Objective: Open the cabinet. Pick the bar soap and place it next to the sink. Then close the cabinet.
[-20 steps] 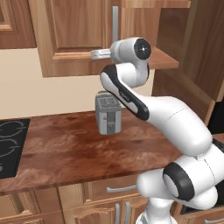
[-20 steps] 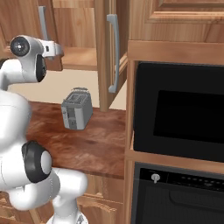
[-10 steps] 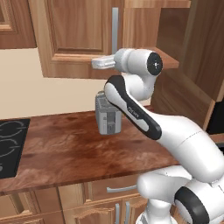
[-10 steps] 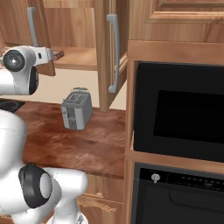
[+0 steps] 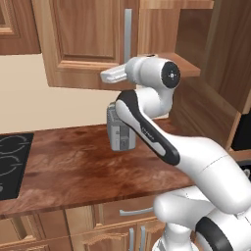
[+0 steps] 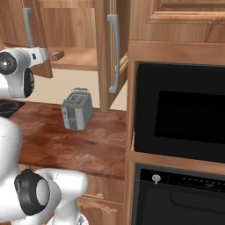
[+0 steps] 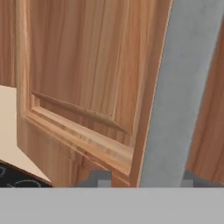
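Rising from the lower right of the left base view, the arm holds its gripper (image 5: 109, 76) against the cabinet (image 5: 78, 44) door's lower edge, above the grey toaster (image 5: 119, 131).

The right base view shows both doors swung open, the bar soap (image 6: 56, 55) lying on the shelf just beyond the hand.

In the hand view, the fingertips (image 7: 99, 179) straddle the grey bar handle (image 7: 183, 92); whether they grip it I cannot tell.

No text, label, brand or number can be read on anything in these views.
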{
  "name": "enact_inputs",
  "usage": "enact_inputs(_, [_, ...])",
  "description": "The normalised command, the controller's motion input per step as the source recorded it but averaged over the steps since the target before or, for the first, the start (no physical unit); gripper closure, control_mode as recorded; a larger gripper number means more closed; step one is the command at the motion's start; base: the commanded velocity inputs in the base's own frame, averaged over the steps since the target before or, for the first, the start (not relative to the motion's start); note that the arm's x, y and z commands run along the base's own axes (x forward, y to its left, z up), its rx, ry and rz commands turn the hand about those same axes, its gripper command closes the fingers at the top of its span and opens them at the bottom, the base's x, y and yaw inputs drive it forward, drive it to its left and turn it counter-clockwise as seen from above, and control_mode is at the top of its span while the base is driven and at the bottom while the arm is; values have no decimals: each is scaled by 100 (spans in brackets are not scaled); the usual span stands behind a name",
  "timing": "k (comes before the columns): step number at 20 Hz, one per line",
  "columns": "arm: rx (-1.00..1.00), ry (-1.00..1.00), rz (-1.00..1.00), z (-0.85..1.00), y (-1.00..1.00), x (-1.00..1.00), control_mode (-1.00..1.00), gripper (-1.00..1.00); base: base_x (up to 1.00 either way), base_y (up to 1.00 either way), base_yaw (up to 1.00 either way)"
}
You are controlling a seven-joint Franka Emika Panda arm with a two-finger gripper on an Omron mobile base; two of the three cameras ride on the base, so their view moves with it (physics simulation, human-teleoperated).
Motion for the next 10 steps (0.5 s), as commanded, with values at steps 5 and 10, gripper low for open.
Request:
enact_inputs(5, [-14, 0, 0, 47, 100, -51, -100, 100, 0, 0, 0])
enact_inputs(10, [-8, 0, 0, 45, 99, -70, -100, 100, 0, 0, 0])
